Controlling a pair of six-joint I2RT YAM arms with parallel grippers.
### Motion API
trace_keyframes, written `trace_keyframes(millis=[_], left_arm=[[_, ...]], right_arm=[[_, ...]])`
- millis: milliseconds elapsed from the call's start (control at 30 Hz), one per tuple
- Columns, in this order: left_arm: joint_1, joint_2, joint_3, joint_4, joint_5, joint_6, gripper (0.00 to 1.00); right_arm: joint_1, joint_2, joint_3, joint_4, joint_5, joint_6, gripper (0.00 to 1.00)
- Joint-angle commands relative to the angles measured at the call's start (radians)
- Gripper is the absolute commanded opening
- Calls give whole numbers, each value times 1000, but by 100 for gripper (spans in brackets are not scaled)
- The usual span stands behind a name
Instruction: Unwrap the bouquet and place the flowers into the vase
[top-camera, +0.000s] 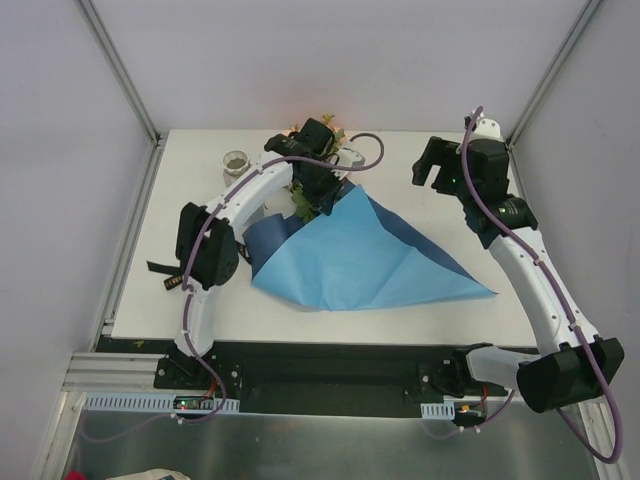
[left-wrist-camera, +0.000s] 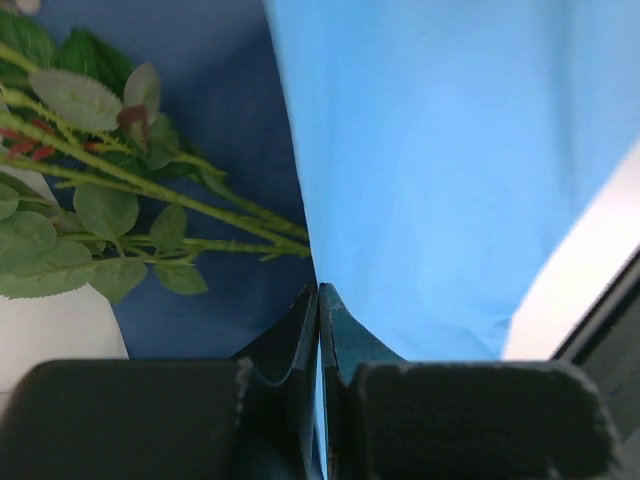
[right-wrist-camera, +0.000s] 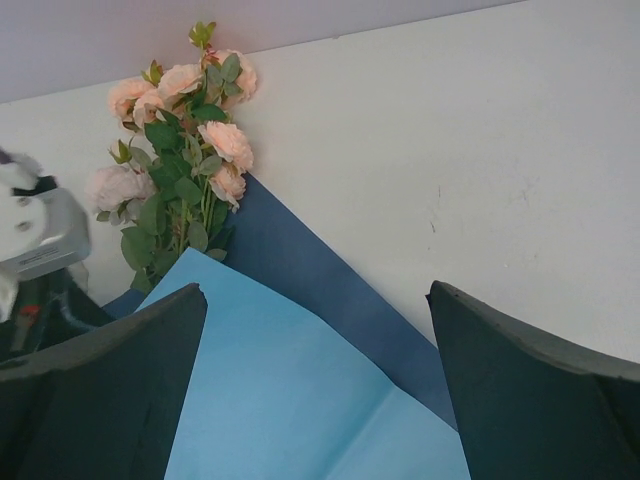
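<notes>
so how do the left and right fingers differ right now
The left gripper has its fingers shut, pinching the blue paper beside the flowers; the right gripper has them wide open, holding nothing. The left gripper is down at the paper; the right gripper hangs clear of it. Both have dark fingers.

Bunch of peach-pink artificial roses with green leaves (right-wrist-camera: 185, 150) lying on white tabletop (right-wrist-camera: 470, 150) near pale back wall, stems meeting unfolded blue paper sheet (right-wrist-camera: 300, 400), darker layer under lighter fold, right gripper (right-wrist-camera: 318, 292) black fingers (right-wrist-camera: 100, 400) spread wide.
</notes>
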Motion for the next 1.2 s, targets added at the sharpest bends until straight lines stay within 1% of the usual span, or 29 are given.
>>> trace_keyframes(millis=[0,200,333,433,467,500,567,600,633,667,733,767,800,833,867,933,967,1000,1100,1167], left_arm=[[-72,-212,32,-61,31,-7,0],[-136,-369,-48,-99,56,-8,0],[-195,-469,-91,-142,86,10,0],[-222,-544,-132,-196,129,35,0],[-241,-581,-152,-208,169,46,0],[-247,-601,-201,-221,184,56,2],[-261,-651,-250,-230,227,93,5],[-265,-664,-295,-244,241,104,6],[-268,-676,-310,-256,254,127,10],[-273,-685,-320,-268,267,139,11],[-282,-704,-338,-314,326,168,15],[-287,-716,-341,-328,346,176,15],[-297,-720,-344,-342,372,190,17],[-304,-725,-346,-351,378,196,20],[-310,-731,-347,-378,381,202,25],[-324,-731,-344,-420,401,237,30],[-325,-739,-347,-440,402,243,36],[-327,-743,-356,-449,402,250,39],[-328,-765,-367,-460,396,268,45],[-328,-773,-360,-458,369,267,49]], right_arm=[[-6,-32,52,-1,17,12,97],[-8,-60,50,-36,61,-11,97],[-40,-87,36,-41,51,-3,96],[-72,-98,23,-44,17,23,96],[-77,-95,21,-44,-7,27,97],[-77,-93,18,-47,-26,33,97],[-75,-78,3,-51,-88,62,99],[-74,-75,-10,-50,-112,75,97],[-72,-67,-22,-51,-147,85,95],[-45,-67,-51,-48,-162,90,94],[7,-67,-72,-57,-146,76,93],[72,-66,-82,-63,-130,61,93],[104,-64,-98,-74,-117,60,93],[135,-60,-106,-79,-86,58,93],[193,-60,-115,-85,-63,58,92],[244,-66,-151,-90,-37,69,91],[291,-73,-160,-94,-15,70,91],[313,-81,-172,-111,-11,79,91],[405,-155,-232,-152,3,113,91],[497,-225,-289,-189,18,141,90]])
